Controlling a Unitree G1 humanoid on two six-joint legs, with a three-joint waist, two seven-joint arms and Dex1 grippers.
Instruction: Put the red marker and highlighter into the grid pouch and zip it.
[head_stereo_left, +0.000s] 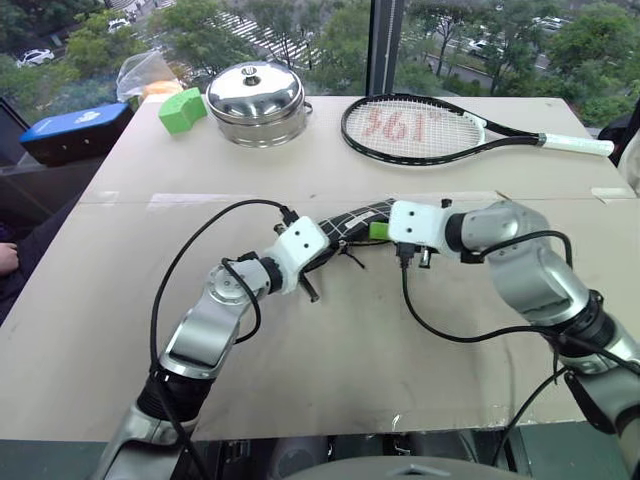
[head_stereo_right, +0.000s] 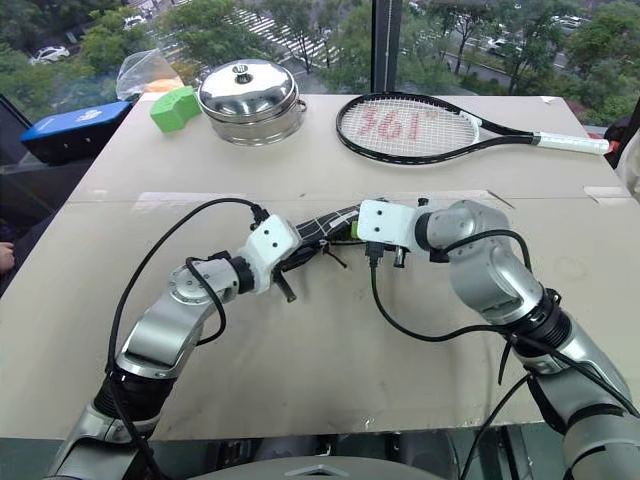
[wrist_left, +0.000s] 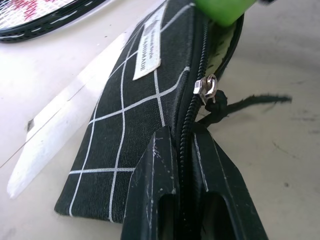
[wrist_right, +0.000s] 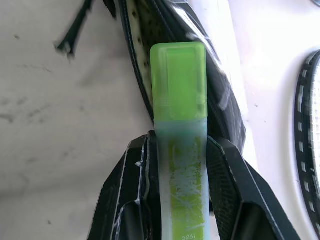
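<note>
Both arms are silver-grey metal w/ round joints and black bands near the shoulders. Each wrist has a white boxy block, approx. square, w/ small dark screws. Thin black cables loop out from each block and go back along the arm. Gripper fingers are black, wedge-shaped, w/ pale scratches.

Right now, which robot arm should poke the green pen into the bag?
The right one. The right gripper already pinches the highlighter, cap first at the open mouth of the grid pouch. The left gripper is busy clamping the pouch's zipper edge to hold it.
</note>
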